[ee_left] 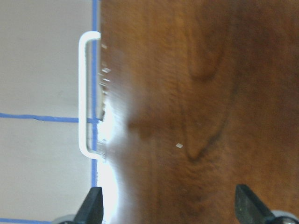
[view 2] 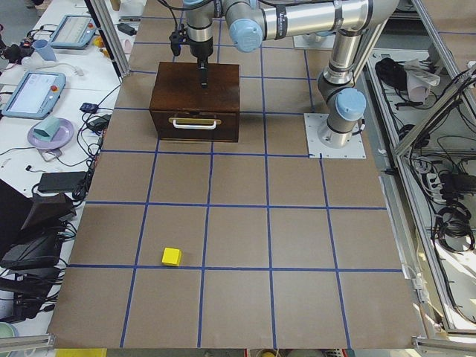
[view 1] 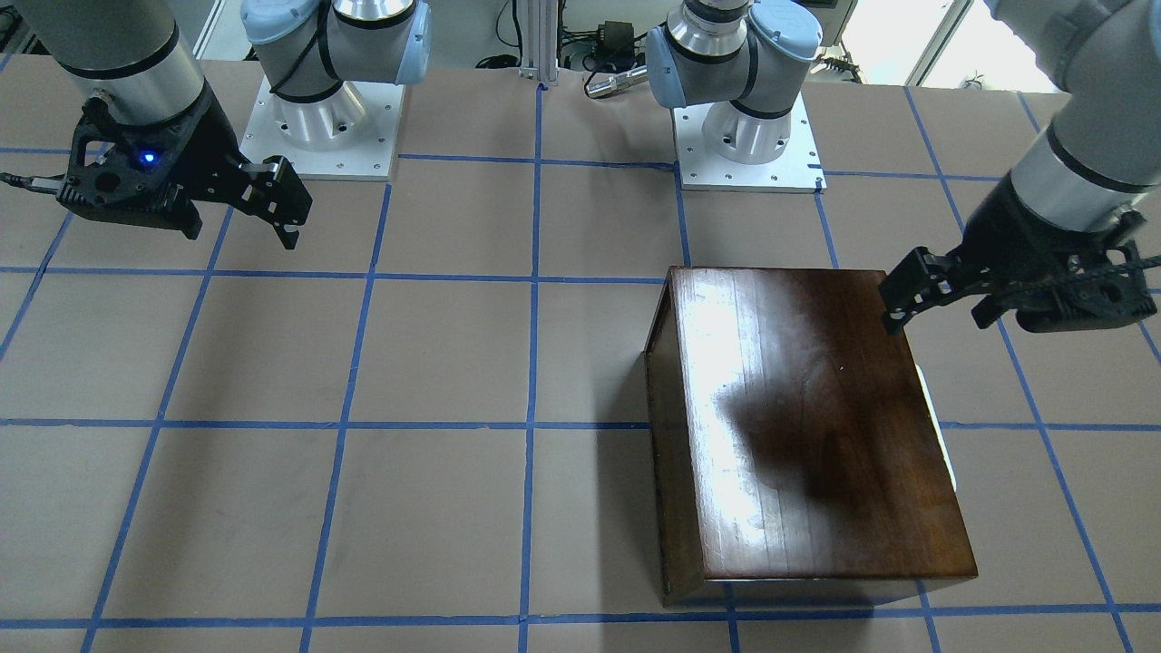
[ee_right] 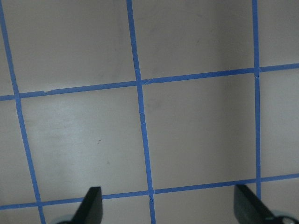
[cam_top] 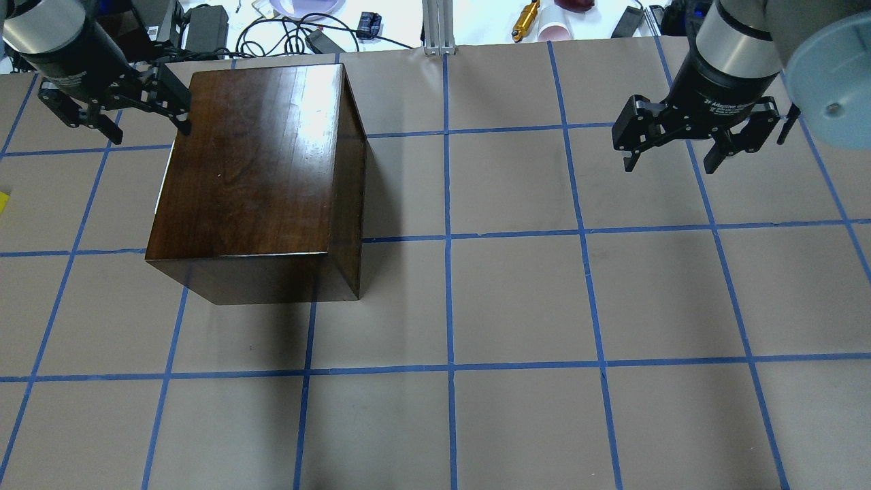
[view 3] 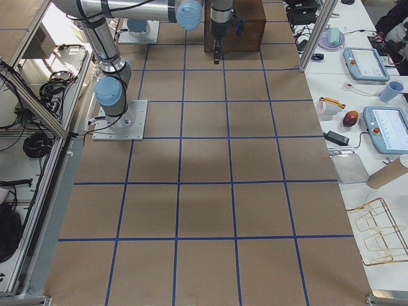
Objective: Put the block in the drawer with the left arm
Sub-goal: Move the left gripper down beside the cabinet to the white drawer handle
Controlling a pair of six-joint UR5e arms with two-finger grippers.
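Hovering over one edge of the single box (cam_top: 252, 163), the left gripper (cam_top: 150, 133) gapes empty. The right gripper (cam_top: 670, 167) gapes empty too, above the table (view 2: 297, 238). One block (view 2: 172, 256) lies on the table, well apart from the one shut drawer (view 2: 197, 128).

block (cam_top: 3, 203): cut by overhead edge | drawer pull (ee_left: 85, 93): blurred in left wrist view

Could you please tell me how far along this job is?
Done: nothing yet. In hand: the open left gripper hovers over the glossy dark-brown wooden box, by its handle edge; the dark-fronted drawer with a metal pull is shut. Left: open it, fetch the small yellow cube lying on the table, place it inside.
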